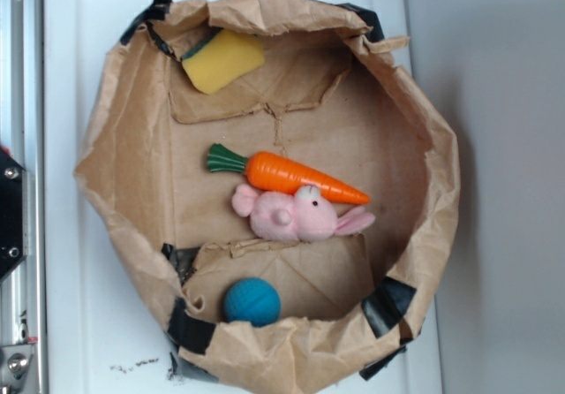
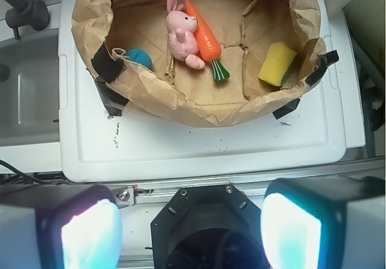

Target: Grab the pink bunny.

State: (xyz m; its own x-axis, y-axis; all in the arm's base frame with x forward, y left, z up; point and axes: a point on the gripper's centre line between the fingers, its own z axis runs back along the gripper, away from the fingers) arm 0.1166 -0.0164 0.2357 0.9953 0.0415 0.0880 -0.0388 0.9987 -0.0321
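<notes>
The pink bunny (image 1: 291,215) lies on its side in the middle of a brown paper-lined basket (image 1: 132,208), touching the orange carrot (image 1: 296,175) above it. In the wrist view the bunny (image 2: 181,31) is far ahead, left of the carrot (image 2: 204,40). My gripper (image 2: 192,227) is open and empty, high above and well short of the basket, over the white table's near edge. Its two pale pads (image 2: 90,236) frame the bottom of the wrist view. The gripper does not show in the exterior view.
A blue ball (image 1: 252,301) sits in the basket's lower part, and a yellow sponge (image 1: 222,60) at its top. The basket stands on a white tray-like table (image 2: 199,148). A grey sink (image 2: 30,94) lies to the left in the wrist view.
</notes>
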